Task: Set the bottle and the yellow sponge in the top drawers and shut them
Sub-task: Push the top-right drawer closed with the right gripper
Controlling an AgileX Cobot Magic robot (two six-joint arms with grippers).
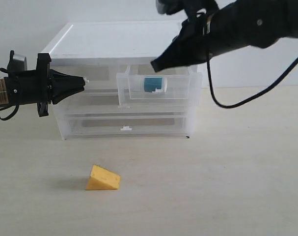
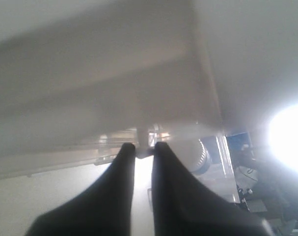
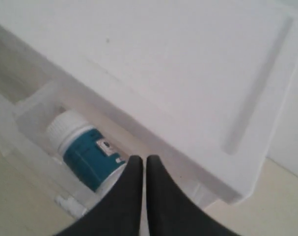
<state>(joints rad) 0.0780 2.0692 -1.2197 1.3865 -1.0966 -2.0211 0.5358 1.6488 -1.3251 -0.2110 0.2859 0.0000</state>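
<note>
bottle first: we find the small white cylindrical plastic bottle (image 1: pixel 152 84) (image 3: pixel 85 147) lying on its side in the right-hand translucent top drawer (image 1: pixel 180 91), which stands pulled out toward the near side of the white plastic cabinet (image 1: pixel 119 39). the right gripper (image 1: pixel 156 65) (image 3: pixel 140 160) hangs just above that drawer, over the bottle and apart from it. its two black fingers are pressed almost together with nothing between them.

the left gripper (image 1: pixel 82 81) (image 2: pixel 144 146) sits at the left top drawer (image 1: pixel 102 73), which is pushed in. its tapered black fingers are pinched onto the small white tab handle (image 1: pixel 86 79) (image 2: pixel 145 140).

the yellow-orange wedge-shaped foam sponge (image 1: pixel 103 178) lies on the pale beige table (image 1: pixel 227 172), on the near side of the cabinet and well apart from both grippers.

we see a teal-blue label band on the bottle with a small white patch; its marks are too small to read. the drawer walls are clear and glossy, and the cabinet top is smooth with a moulded rim.
</note>
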